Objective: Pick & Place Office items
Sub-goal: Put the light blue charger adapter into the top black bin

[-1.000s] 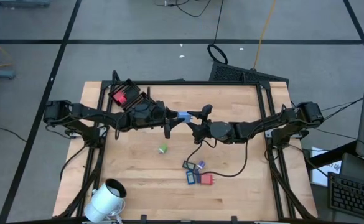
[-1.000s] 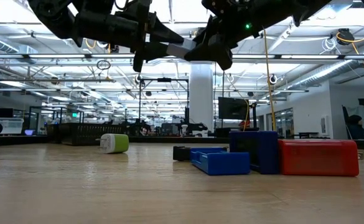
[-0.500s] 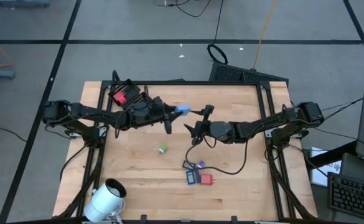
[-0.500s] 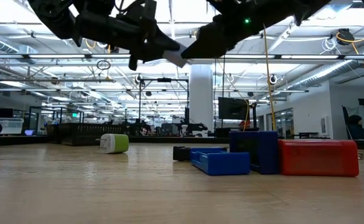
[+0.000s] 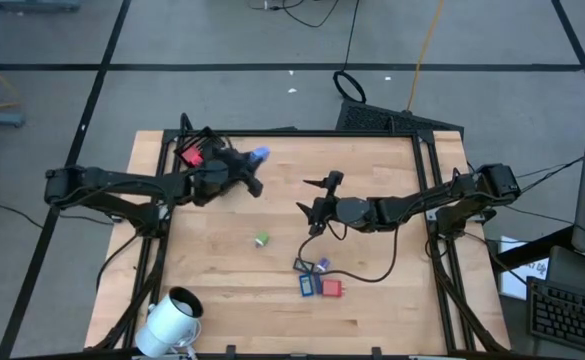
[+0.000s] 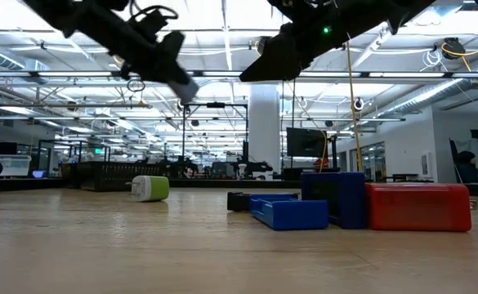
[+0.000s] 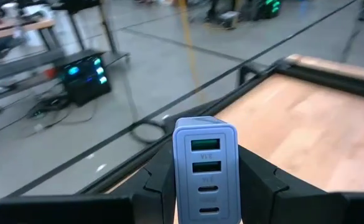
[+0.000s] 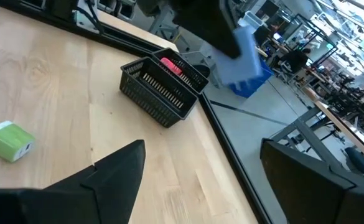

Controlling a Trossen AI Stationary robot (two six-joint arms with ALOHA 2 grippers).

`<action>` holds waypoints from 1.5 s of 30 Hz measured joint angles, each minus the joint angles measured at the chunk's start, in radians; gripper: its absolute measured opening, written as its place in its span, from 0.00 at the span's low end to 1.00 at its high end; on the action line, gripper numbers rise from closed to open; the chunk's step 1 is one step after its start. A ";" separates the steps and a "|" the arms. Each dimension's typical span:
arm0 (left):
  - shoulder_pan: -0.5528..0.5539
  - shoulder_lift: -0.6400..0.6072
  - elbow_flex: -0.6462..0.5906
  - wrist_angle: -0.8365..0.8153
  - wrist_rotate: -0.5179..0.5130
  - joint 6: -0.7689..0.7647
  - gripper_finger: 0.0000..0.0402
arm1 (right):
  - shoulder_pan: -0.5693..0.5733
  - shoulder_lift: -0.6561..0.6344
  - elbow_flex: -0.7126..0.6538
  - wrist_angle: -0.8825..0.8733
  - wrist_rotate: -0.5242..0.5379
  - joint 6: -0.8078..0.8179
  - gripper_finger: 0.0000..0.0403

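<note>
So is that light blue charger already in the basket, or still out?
Out. The left gripper holds the light blue charger in the air beside the black basket, not yet over it.

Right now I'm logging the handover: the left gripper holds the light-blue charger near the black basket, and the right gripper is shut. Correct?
One detail is wrong: the right gripper is open, its fingers standing wide apart in the right wrist view. The rest stands: the left gripper holds the light-blue charger near the black basket.
</note>
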 joint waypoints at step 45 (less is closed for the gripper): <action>0.445 -0.260 -0.386 -0.222 -0.219 -0.447 0.38 | -0.002 0.000 0.000 0.017 -0.028 0.000 0.76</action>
